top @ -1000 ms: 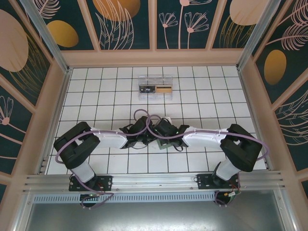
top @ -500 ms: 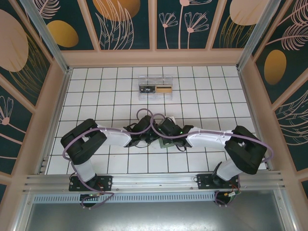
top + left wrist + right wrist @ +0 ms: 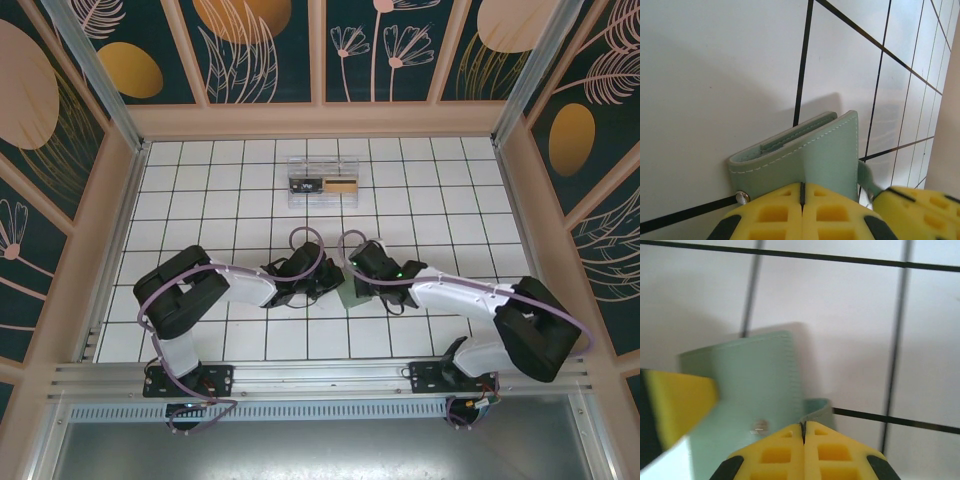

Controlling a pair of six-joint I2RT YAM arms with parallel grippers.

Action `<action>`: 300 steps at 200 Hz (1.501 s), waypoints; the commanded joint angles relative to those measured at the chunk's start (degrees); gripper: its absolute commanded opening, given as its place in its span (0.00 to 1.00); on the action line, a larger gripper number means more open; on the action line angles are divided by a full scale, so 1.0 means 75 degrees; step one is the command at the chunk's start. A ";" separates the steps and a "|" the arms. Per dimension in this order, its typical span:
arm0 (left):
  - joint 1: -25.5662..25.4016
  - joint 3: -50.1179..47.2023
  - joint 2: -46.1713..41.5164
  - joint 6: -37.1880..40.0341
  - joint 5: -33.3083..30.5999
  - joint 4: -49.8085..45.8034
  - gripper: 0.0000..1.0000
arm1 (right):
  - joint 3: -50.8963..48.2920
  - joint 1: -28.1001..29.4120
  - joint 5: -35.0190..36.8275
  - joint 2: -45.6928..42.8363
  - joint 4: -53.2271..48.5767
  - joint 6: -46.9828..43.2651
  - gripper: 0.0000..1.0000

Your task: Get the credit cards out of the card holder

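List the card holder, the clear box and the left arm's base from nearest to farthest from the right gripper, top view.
1. card holder, at the fingertips of the right gripper.
2. clear box, farther back, centre.
3. left arm's base, near-left corner.

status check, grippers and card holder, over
Both shut: left gripper on card holder edge, right gripper on its tab. Holder folded. Beyond, clear box stands apart.

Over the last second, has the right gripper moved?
Yes. The right gripper has shifted right, from below the clear plastic box to past its right edge.
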 commanded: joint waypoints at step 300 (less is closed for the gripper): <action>0.0751 -0.1151 -0.5054 0.2293 -0.1925 -0.2695 0.92 | -0.0217 -0.1314 -0.1912 -0.1449 0.1119 0.1080 0.00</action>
